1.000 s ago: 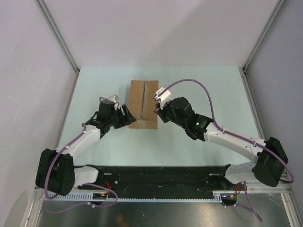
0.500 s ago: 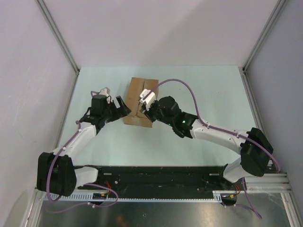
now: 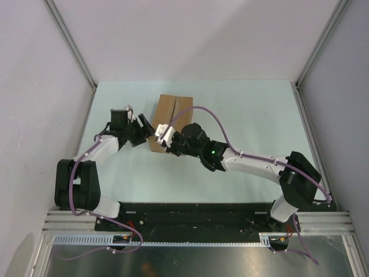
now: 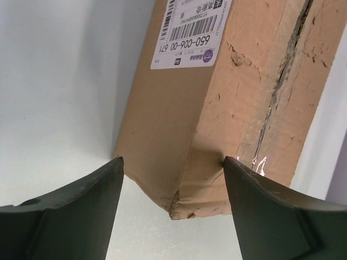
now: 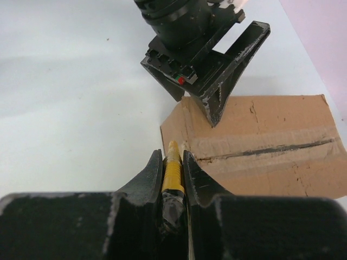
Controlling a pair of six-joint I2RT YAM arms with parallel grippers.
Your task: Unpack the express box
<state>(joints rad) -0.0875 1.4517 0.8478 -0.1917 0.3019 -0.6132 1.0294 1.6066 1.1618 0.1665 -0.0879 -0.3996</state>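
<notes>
So the right gripper (image 5: pixel 172 156) is clamped on a slim yellow tool (image 5: pixel 173 172), pinched between both fingers with the tip poking out the front. That tip sits right at the near left edge of the express box (image 5: pixel 271 151). I honestly can't tell if it's touching the cardboard or just above it.

The left gripper (image 4: pixel 171 162) is a different story. Its jaws are spread wide with nothing in them, one finger on each side of the box's bottom corner. From the right wrist view, one of its fingers comes down right at the top edge of the box near that same corner. Contact is hard to call there too.

The box itself sits on the pale green table (image 3: pixel 248 109), a bit left of the middle and well away from the arm bases, turned slightly askew. The flaps are down. A dark seam (image 5: pixel 282 149) runs the length of the top, with a band of tape (image 5: pixel 260 138) along it, and the cardboard looks scuffed. A white shipping label (image 4: pixel 192 30) with barcodes is on the side facing the left arm.

From above, both arms meet at that near left corner, with the right one reaching across from its side.
</notes>
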